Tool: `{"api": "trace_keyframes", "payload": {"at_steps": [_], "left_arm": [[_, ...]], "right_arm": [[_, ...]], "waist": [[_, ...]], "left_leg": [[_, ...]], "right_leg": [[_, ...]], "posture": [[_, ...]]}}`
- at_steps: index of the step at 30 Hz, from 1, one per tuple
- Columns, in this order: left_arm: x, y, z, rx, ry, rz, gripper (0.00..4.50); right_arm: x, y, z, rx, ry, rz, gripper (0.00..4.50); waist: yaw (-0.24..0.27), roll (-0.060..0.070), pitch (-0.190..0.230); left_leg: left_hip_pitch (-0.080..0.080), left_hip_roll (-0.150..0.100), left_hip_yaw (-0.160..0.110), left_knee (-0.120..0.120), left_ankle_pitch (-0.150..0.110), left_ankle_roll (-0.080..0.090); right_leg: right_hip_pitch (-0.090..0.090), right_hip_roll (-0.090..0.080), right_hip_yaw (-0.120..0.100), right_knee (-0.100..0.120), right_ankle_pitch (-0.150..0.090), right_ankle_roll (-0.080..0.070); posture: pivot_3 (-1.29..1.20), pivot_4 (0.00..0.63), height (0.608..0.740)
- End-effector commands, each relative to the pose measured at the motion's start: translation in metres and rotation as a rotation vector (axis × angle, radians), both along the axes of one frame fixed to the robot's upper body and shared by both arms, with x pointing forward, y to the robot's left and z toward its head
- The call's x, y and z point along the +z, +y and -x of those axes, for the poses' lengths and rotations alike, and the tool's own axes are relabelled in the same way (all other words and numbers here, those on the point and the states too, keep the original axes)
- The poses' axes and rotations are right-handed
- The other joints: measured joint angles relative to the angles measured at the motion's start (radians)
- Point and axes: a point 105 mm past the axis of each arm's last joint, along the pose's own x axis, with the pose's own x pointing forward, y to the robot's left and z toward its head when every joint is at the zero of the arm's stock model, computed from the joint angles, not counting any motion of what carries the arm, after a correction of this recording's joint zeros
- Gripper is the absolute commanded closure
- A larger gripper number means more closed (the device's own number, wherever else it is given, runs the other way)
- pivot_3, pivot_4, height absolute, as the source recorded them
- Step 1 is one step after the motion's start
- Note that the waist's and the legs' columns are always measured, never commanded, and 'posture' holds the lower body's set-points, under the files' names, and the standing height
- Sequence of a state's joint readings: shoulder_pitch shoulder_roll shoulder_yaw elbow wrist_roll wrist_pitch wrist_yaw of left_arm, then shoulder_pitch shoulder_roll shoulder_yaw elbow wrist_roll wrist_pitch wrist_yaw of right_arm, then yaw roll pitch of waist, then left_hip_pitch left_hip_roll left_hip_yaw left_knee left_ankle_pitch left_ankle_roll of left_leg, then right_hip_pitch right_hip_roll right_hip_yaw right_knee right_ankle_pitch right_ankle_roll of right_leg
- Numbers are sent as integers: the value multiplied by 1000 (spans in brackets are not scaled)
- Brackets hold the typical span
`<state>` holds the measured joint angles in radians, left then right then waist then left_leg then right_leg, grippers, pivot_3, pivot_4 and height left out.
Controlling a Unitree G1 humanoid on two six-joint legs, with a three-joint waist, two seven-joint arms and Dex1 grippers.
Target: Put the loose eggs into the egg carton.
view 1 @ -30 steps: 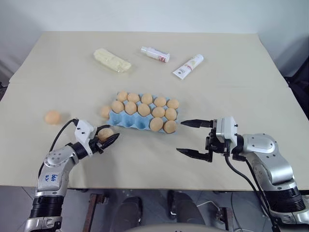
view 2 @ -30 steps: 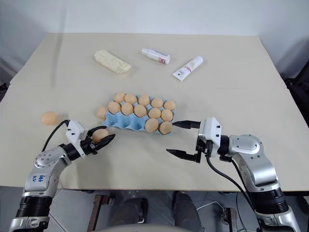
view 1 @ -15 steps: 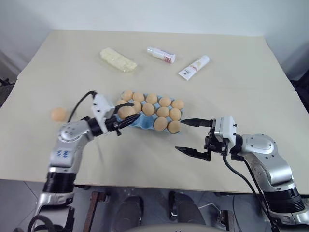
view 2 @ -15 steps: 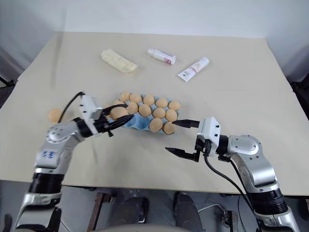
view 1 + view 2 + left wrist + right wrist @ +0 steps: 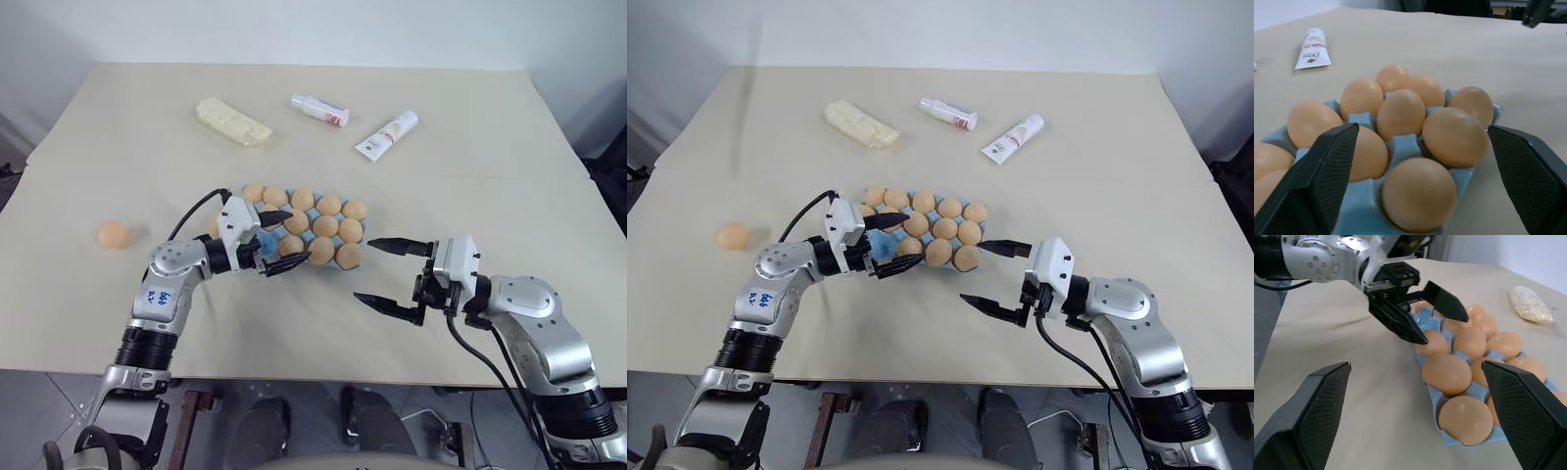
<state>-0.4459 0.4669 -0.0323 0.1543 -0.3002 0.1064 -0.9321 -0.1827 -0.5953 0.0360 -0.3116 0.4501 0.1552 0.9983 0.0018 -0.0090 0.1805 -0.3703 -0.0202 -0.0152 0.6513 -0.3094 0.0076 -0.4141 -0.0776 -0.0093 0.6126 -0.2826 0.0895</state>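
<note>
The light blue egg carton (image 5: pixel 1402 146) lies mid-table, its cups holding tan-orange eggs. My left gripper (image 5: pixel 285 239) stands open over the carton's near left corner. One egg (image 5: pixel 1419 193) rests in the front cup between its fingers (image 5: pixel 1322 176) and is not gripped. One loose egg (image 5: pixel 113 233) lies on the table far to the left of the carton. My right gripper (image 5: pixel 370 271) hovers open and empty just right of the carton's near right corner.
At the back of the table lie a pale yellow lumpy block (image 5: pixel 230 120), a small white bottle (image 5: pixel 316 109) and a white tube (image 5: pixel 385 135). Bare tabletop stretches in front of the carton and to its right.
My left gripper carried an egg rightward to the carton and opened, leaving the egg in the front cup. The right arm stayed put. The camera view shifted slightly.
</note>
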Motion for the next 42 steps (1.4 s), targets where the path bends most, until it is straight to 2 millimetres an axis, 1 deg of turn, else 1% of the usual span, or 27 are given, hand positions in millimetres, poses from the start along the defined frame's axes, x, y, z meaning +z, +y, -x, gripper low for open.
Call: {"api": "trace_keyframes", "payload": {"at_steps": [1, 2, 3, 5, 8, 9, 11, 13, 15, 18, 19, 20, 22, 26, 29, 31, 36, 39, 42], "left_arm": [[21, 32, 9, 66, -102, -15, 161], [23, 46, 13, 103, -111, -27, 161], [24, 55, 15, 126, -116, -35, 161], [25, 84, 24, 211, -124, -53, 161], [28, 108, 31, 297, -133, -46, 161], [25, 123, 38, 351, -117, -40, 72], [19, 149, 50, 463, -107, -39, 72], [15, 161, 57, 530, -102, -29, 72], [13, 166, 61, 559, -94, -19, 72], [-2, 183, 72, 672, -35, 19, 72], [-6, 184, 73, 694, -27, 20, 72], [-8, 180, 72, 690, -10, 35, 72], [-8, 175, 65, 690, -8, 37, 72], [-2, 163, 38, 696, 23, 77, 72], [4, 145, 16, 648, 57, 93, 72], [6, 137, 2, 635, 86, 90, 72], [2, 123, -28, 642, 170, 74, 72], [5, 118, -40, 652, 163, 63, 72], [2, 112, -49, 651, 188, 45, 72]], "right_arm": [[9, 4, 3, 24, -35, -14, 0], [9, 4, 2, 27, -34, -13, 0], [9, 4, 2, 29, -33, -13, 0], [8, 5, 1, 44, -29, -8, 0], [7, 4, 1, 54, -27, -7, 0], [7, 5, -1, 60, -28, -8, 0], [7, 7, -3, 73, -31, -9, 0], [8, 8, -4, 81, -32, -11, 0], [8, 9, -4, 85, -33, -13, 0], [8, 12, -6, 103, -37, -11, 0], [8, 13, -6, 106, -39, -11, 0], [9, 12, -7, 107, -41, -10, 0], [9, 12, -8, 106, -42, -8, 0], [9, 11, -9, 103, -48, 0, 0], [9, 10, -9, 97, -52, 2, 0], [9, 9, -9, 92, -55, 4, 0], [8, 10, -8, 74, -61, -3, 0], [8, 10, -7, 65, -61, -8, 0], [8, 10, -6, 53, -60, -18, 0]], "waist": [[-7, 0, 0], [-8, 0, 0], [-8, 0, 0], [-5, 0, 0], [-4, 0, 0], [-2, 0, 0], [-3, 0, 0], [-4, 0, 0], [-3, 0, 0], [-3, 0, 0], [-3, 0, 0], [-3, 0, 0], [0, 0, 0], [9, 0, 0], [10, 0, 0], [9, 0, 0], [-3, 0, 0], [-4, 0, 0], [-2, 0, 0]], "left_leg": [[0, 0, 0, 0, 0, 0], [0, 1, 0, -1, 0, 0], [0, 1, 0, -1, 0, 0], [0, 1, -1, -1, 0, 0], [0, 1, -1, -1, -1, 1], [0, 1, -1, -1, -1, 1], [0, 1, -1, -1, -1, 2], [0, 1, -1, -2, -1, 2], [0, 1, -1, -3, -2, 2], [0, 1, -1, -2, -1, 2], [0, 1, -1, -3, -2, 2], [0, 1, -1, -2, -2, 3], [0, 1, -1, -2, -2, 3], [0, 1, -2, -1, -1, 2], [0, 0, -2, -1, -1, 2], [0, 0, -1, -1, -1, 2], [-1, 0, -1, -2, -1, 1], [-1, 0, -1, -2, -1, 0], [-1, 0, -1, -1, -1, 0]], "right_leg": [[0, 0, 0, 0, 0, 0], [0, 0, 0, 0, 0, 0], [-1, 0, 0, 0, 0, 0], [0, 0, 0, 0, 0, -1], [0, -1, 0, -1, 0, -1], [0, -2, 0, -1, 0, -1], [1, -3, 0, -2, 0, -1], [0, -3, 0, -3, -1, -1], [0, -2, 0, -4, -1, -2], [0, -3, -1, -4, -1, -2], [1, -3, 0, -4, -1, -2], [1, -3, 0, -4, -1, -2], [1, -3, 0, -4, -1, -2], [1, -3, -1, -2, -1, -2], [1, -3, -1, -2, 0, -2], [1, -3, -1, -2, 0, -1], [0, -1, -1, -2, 0, -1], [0, 0, -2, -1, 0, -1], [0, 0, -2, -2, 0, -1]], "posture": [[0, 150, 740], [0, 150, 740], [0, 150, 740], [0, 150, 740], [0, 150, 740], [0, 150, 740], [0, 150, 740], [0, 150, 740], [0, 150, 740], [0, 150, 740], [0, 150, 740], [0, 150, 740], [0, 150, 740], [0, 150, 740], [0, 150, 740], [0, 150, 740], [0, 150, 740], [0, 150, 740], [0, 150, 740]]}}
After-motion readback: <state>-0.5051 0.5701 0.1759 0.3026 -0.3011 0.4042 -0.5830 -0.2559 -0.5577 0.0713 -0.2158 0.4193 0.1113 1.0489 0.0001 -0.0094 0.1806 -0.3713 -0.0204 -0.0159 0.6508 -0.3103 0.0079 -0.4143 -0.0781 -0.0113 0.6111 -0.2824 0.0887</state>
